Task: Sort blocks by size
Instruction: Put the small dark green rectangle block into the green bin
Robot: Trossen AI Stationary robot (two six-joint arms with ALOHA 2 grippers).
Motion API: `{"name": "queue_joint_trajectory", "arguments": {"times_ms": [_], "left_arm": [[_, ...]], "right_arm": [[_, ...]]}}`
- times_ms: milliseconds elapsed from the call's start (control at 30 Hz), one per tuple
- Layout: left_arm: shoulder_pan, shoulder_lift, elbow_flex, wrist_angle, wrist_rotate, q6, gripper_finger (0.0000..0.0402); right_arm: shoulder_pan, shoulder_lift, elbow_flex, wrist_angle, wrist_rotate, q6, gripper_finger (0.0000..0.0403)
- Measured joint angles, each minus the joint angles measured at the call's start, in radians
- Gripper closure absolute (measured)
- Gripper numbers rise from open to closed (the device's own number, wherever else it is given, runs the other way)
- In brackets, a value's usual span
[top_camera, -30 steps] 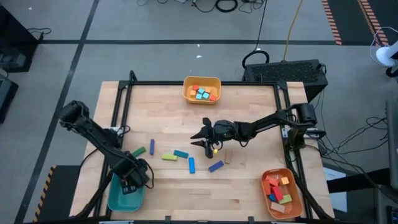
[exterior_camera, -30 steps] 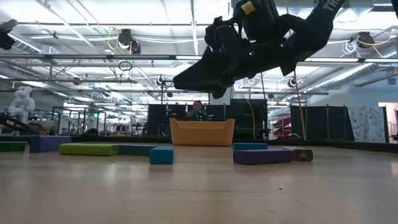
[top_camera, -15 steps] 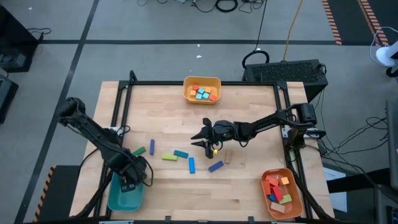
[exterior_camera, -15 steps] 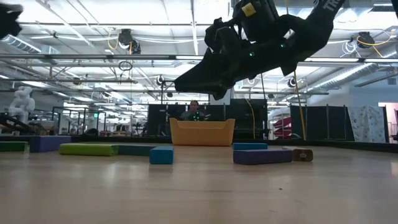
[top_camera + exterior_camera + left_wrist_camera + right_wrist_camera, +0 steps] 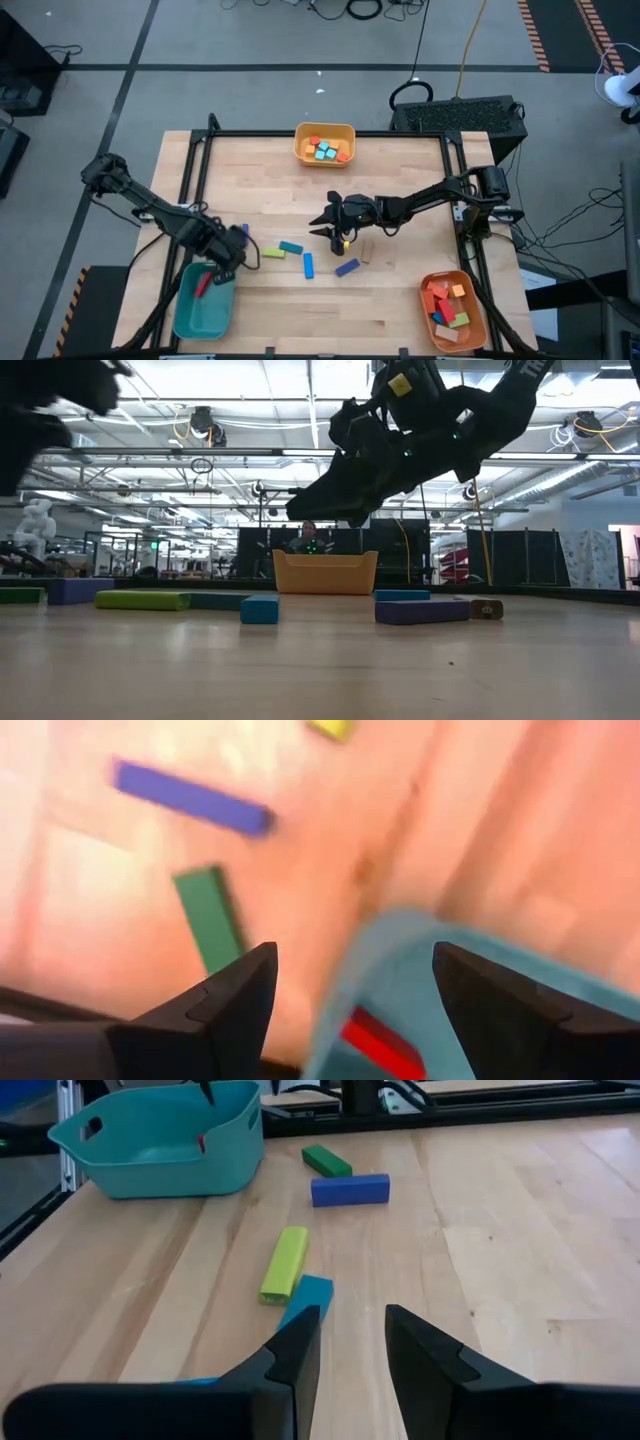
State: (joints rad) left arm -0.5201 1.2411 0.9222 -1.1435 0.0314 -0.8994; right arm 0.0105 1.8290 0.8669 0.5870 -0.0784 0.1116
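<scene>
Blocks lie loose on the table (image 5: 400,300): a green bar (image 5: 208,917), purple bar (image 5: 190,797), yellow bar (image 5: 285,1263), teal bar (image 5: 306,1300) and blue bars (image 5: 308,265) between the arms. A red bar (image 5: 383,1046) rests in the teal tray (image 5: 203,313). Cubes fill the yellow tray (image 5: 325,145); bricks fill the orange tray (image 5: 451,309). The left gripper (image 5: 350,990) hangs above the teal tray's rim, jaws spread and empty. The right gripper (image 5: 348,1342) hovers mid-table, jaws parted, holding nothing.
</scene>
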Motion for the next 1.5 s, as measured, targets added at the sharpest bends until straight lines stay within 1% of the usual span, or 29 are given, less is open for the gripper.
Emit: {"name": "queue_joint_trajectory", "arguments": {"times_ms": [267, 433, 600, 800, 933, 1133, 1367, 1500], "left_arm": [[0.143, -0.001, 0.0, 0.0, -0.172, 0.094, 0.0132], [0.212, 0.0, -0.014, 0.006, -0.198, 0.173, 0.0132], [0.254, 0.0, -0.088, 0.004, -0.198, 0.183, 0.0132], [0.265, 0.0, -0.154, 0.01, -0.197, 0.175, 0.0132], [0.265, 0.0, -0.196, 0.068, -0.193, 0.147, 0.0132], [0.265, 0.0, -0.279, 0.146, -0.16, 0.095, 0.0132], [0.265, -0.003, -0.355, 0.147, -0.11, 0.031, 0.0132], [0.265, -0.004, -0.362, 0.147, -0.103, 0.025, 0.0132]], "right_arm": [[0.0, 0.0, 0.0, 0.006, 0.0, 0.0, 0.0305], [0.0, 0.0, 0.0, 0.006, 0.0, 0.0, 0.0305], [0.0, 0.0, 0.0, -0.007, 0.0, -0.009, 0.0305], [0.0, 0.0, 0.0, -0.021, 0.0, -0.027, 0.0305], [-0.002, 0.0, 0.0, -0.021, 0.0, -0.031, 0.0305], [-0.002, 0.0, 0.0, -0.03, 0.0, -0.03, 0.0305], [-0.002, 0.0, 0.0, -0.032, 0.0, -0.03, 0.0305], [-0.002, 0.0, 0.0, -0.032, 0.0, -0.03, 0.0305]]}}
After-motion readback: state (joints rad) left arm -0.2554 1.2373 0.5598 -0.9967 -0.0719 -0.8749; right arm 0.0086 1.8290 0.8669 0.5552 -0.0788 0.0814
